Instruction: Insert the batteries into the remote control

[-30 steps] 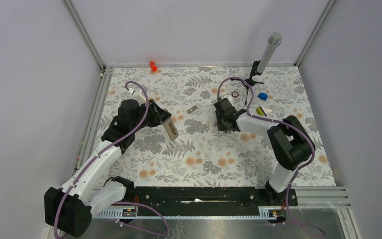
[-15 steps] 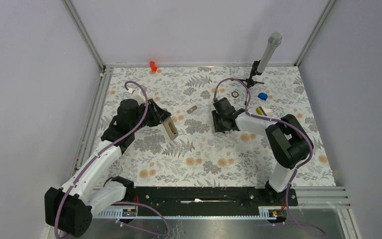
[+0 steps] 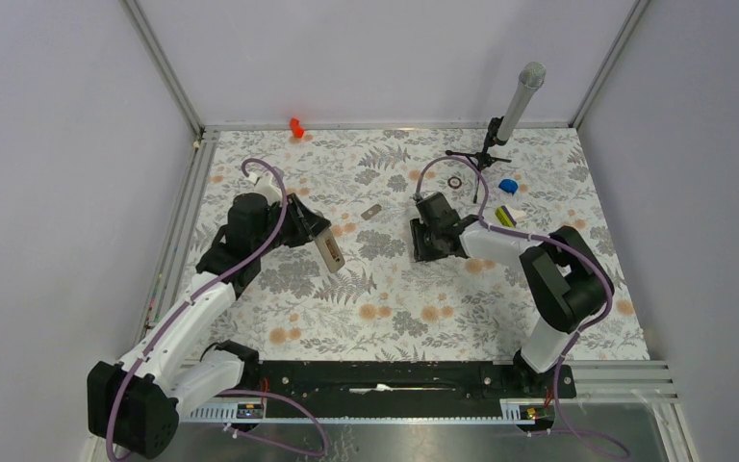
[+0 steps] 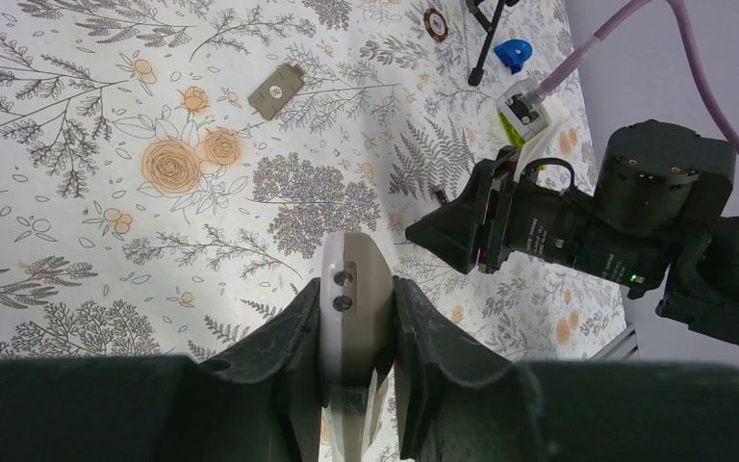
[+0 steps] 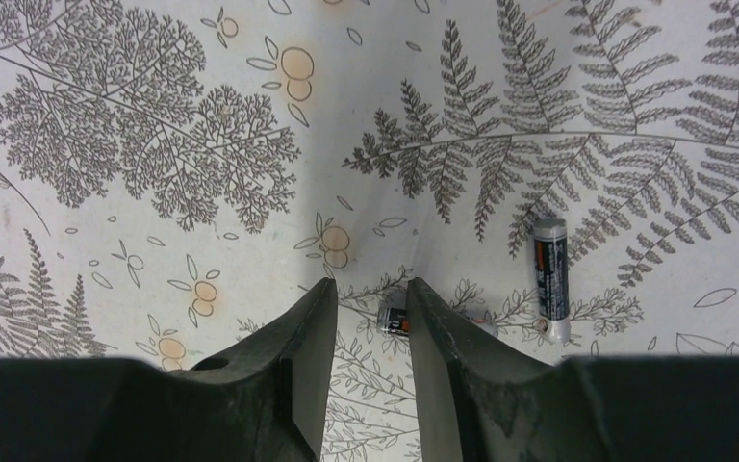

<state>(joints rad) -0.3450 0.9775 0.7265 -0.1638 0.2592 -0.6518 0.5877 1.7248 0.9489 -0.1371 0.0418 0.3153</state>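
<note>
My left gripper [image 4: 354, 285] is shut on the remote control [image 4: 350, 318], a white handset held above the floral table; in the top view the remote control [image 3: 329, 249] sticks out toward the table's middle. Two batteries lie on the table under my right gripper [image 5: 369, 283], which is open. One battery [image 5: 549, 278] lies free to the right of the fingers. The other battery [image 5: 394, 320] lies crosswise, its dark end showing in the gap, the rest hidden behind the right finger. From above, the right gripper [image 3: 427, 248] points down at the table.
A small grey cover plate [image 3: 372, 212] lies between the arms. At the back right stand a microphone stand [image 3: 511, 114], a dark ring [image 3: 455, 182], a blue piece [image 3: 508, 185] and a yellow-green bar [image 3: 506, 215]. A red object [image 3: 296, 127] sits at the back edge.
My right gripper has shifted a little to the left and toward the near side. The left arm with the remote control has stayed put.
</note>
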